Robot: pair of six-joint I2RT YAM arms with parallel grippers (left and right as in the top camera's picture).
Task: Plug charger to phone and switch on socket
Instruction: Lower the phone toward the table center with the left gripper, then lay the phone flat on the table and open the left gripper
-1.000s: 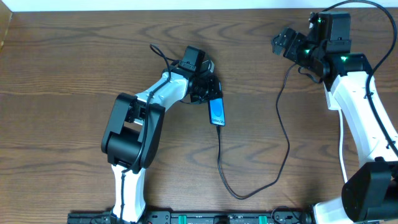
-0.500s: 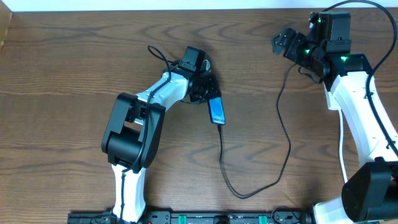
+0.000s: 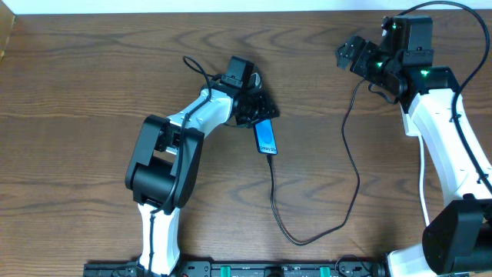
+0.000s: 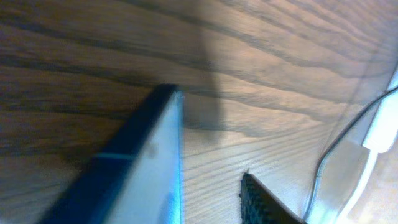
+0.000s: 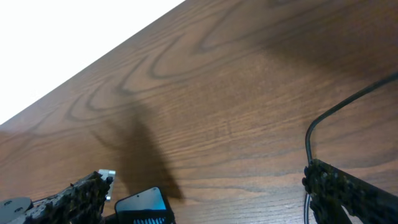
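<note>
The phone lies on the table with its blue screen up, and its upper end is under my left gripper. In the left wrist view the phone's edge fills the lower left, with a gap to one finger tip. That gripper looks open. The charger's thin black cable is plugged into the phone's lower end. It loops down, right and up toward my right gripper, which is open and empty high at the right. The socket does not show in the overhead view. A white block with a cord shows at the left wrist view's right edge.
The table is dark wood. The cable loop lies near the front edge between the arms. The right arm's white links run down the right side. A blue-lit screen end shows in the right wrist view.
The phone has turned slightly, its upper end shifting left. The left gripper's fingers look a little wider apart. The right arm has not moved.
</note>
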